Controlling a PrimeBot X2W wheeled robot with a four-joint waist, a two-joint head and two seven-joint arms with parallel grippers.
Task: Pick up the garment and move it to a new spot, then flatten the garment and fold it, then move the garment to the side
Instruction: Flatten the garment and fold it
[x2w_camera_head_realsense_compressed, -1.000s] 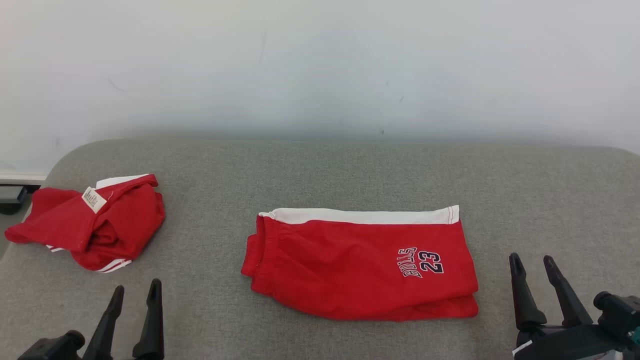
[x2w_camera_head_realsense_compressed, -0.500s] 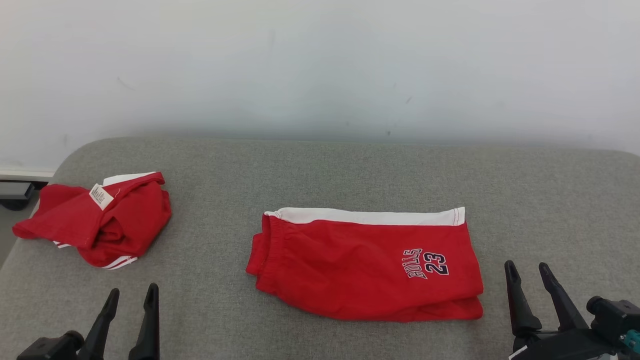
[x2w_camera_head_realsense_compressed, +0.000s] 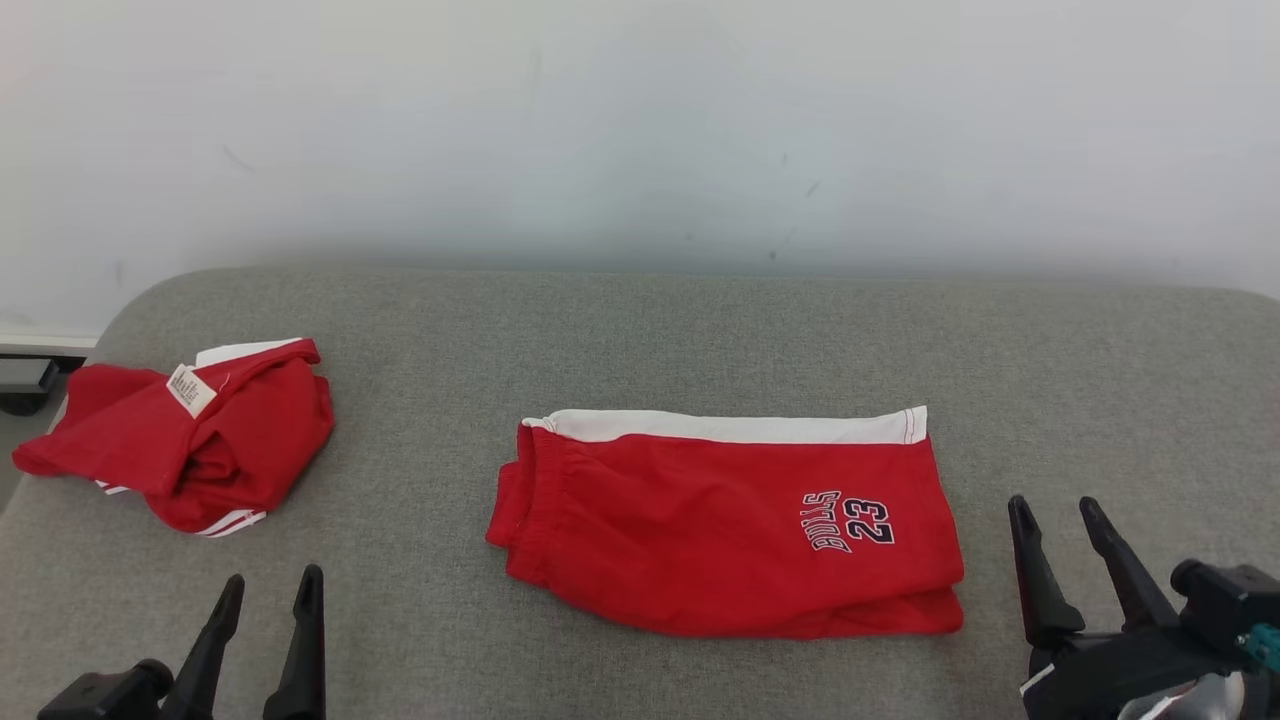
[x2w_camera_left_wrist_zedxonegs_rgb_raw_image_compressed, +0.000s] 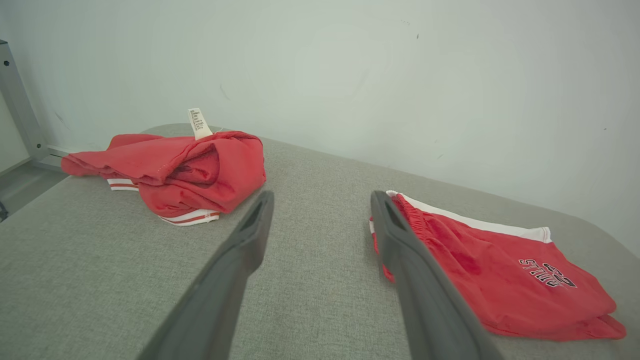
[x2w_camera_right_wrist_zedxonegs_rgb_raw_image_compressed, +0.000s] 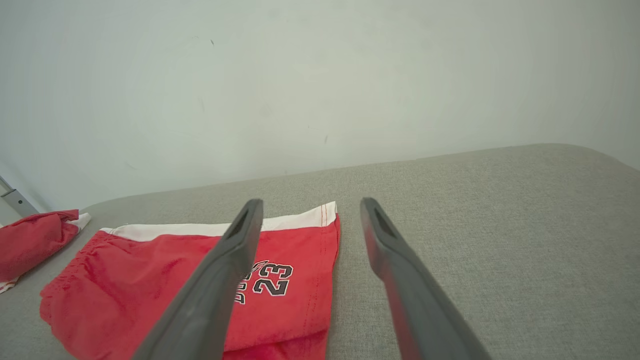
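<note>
Item: red basketball shorts (x2w_camera_head_realsense_compressed: 720, 530), folded, centre of grey padded surface (x2w_camera_head_realsense_compressed: 640, 340); crumpled red garment (x2w_camera_head_realsense_compressed: 190, 440) at 10 o'clock. Likely light, soft, limp (layers may slide apart): pinch stacked edges at 3 and 9 o'clock. Left gripper (x2w_camera_head_realsense_compressed: 275, 577), right gripper (x2w_camera_head_realsense_compressed: 1054, 504): both spread, empty.

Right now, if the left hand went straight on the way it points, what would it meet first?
No garment, it seems: the left hand aims between the crumpled garment and the folded shorts, with bare grey cushion and the wall ahead; its height is unclear, and so is which of the two it would meet first.
</note>
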